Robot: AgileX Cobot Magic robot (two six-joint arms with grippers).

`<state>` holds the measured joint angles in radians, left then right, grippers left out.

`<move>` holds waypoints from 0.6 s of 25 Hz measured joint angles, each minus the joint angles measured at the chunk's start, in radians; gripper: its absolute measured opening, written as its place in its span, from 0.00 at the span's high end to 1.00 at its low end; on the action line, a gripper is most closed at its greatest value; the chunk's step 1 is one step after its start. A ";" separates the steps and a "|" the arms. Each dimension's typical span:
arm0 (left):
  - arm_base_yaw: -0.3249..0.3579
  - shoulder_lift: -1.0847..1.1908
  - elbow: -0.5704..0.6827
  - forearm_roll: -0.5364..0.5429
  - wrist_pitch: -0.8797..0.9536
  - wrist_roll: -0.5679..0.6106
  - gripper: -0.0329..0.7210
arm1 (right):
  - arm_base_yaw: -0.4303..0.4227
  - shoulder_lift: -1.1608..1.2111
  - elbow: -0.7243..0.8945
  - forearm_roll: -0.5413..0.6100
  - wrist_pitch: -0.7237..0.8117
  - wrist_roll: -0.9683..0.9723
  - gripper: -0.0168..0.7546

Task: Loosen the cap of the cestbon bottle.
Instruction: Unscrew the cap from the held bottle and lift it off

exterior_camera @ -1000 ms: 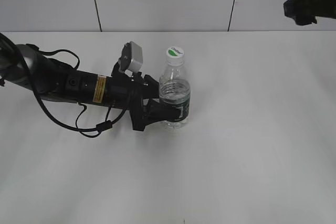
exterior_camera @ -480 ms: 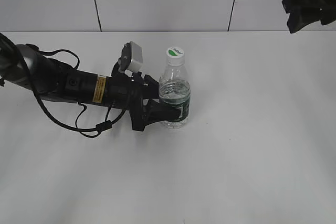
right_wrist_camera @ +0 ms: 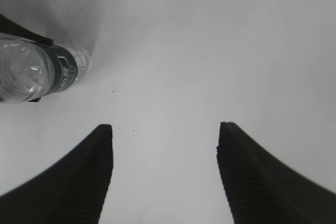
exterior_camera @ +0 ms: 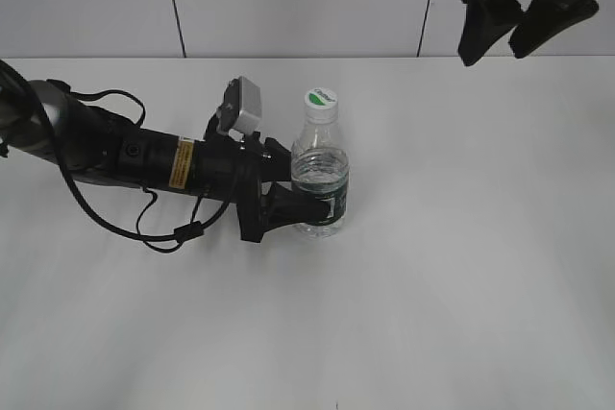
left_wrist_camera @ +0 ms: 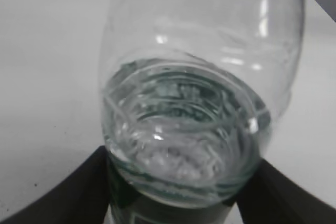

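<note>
Exterior view frames are taken from a slanted, raised angle, and the bottle (exterior_camera: 320, 180) is seen standing upright near the middle of the white table (exterior_camera: 461, 266), with its white cap (exterior_camera: 321, 97) seated on the neck and a green leaf mark visible on top. The left gripper (exterior_camera: 309, 201) is laid low along the table from the left side, and its black jaws are closed around the lower body of the bottle at the dark green label, one jaw on each side. A small grey camera block (exterior_camera: 242, 106) is carried on top of that arm, and a black cable (exterior_camera: 144, 228) is looped beneath it on the table. From the left wrist view the clear bottle (left_wrist_camera: 194, 108) is filled across most of the frame, with water seen inside and the two dark fingers (left_wrist_camera: 68, 192) pressed against its sides at the bottom. The right gripper (exterior_camera: 509, 21) is held high at the upper right, well apart from the bottle, with nothing between its fingers. In the right wrist view its two dark fingers (right_wrist_camera: 79, 182) are spread wide over bare table, and the bottle (right_wrist_camera: 37, 72) is caught at the left edge.
</note>
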<state>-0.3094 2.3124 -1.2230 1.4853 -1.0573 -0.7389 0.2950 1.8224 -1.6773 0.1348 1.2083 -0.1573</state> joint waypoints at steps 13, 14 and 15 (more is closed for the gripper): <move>0.000 0.000 -0.001 0.010 -0.002 0.000 0.39 | 0.262 0.092 -0.147 -0.001 0.009 -0.039 0.35; 0.000 0.000 -0.001 0.010 -0.002 0.000 0.39 | 0.273 0.104 -0.158 -0.001 0.009 -0.039 0.35; 0.000 0.000 -0.001 0.012 -0.002 0.000 0.39 | 0.287 0.111 -0.165 -0.001 0.009 -0.040 0.35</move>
<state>-0.3094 2.3124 -1.2243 1.4969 -1.0593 -0.7389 0.5822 1.9334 -1.8424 0.1340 1.2169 -0.1971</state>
